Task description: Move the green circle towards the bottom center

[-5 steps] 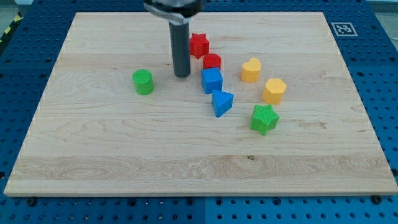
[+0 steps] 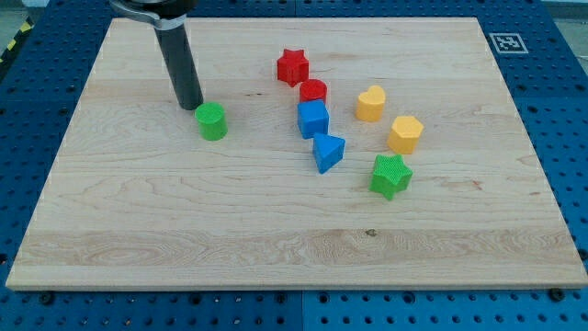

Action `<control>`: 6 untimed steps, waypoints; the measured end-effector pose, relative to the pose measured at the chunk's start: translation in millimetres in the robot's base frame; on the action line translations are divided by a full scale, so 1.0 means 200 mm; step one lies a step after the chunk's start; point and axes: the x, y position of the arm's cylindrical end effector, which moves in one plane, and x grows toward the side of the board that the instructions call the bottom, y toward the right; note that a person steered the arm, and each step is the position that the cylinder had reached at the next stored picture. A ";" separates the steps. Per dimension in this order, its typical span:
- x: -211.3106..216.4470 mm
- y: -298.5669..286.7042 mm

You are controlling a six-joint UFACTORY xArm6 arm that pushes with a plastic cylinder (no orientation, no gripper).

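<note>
The green circle [image 2: 212,120] sits on the wooden board [image 2: 184,230], left of the middle. My tip [image 2: 189,105] rests on the board just up and to the left of the green circle, very close to it; I cannot tell whether they touch. The dark rod rises from the tip toward the view's top.
A red star [image 2: 292,66], red circle [image 2: 313,91], blue cube [image 2: 313,119] and blue triangle [image 2: 328,151] form a line right of the middle. A yellow heart [image 2: 370,103], yellow hexagon [image 2: 405,134] and green star [image 2: 390,176] lie further right.
My tip has moved left, from beside the blue cube and red circle to the upper left of the green circle. No block has moved.
</note>
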 end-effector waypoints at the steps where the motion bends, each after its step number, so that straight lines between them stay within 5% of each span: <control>1: 0.00 0.06; 4: 0.39 0.13; 6: 0.64 0.47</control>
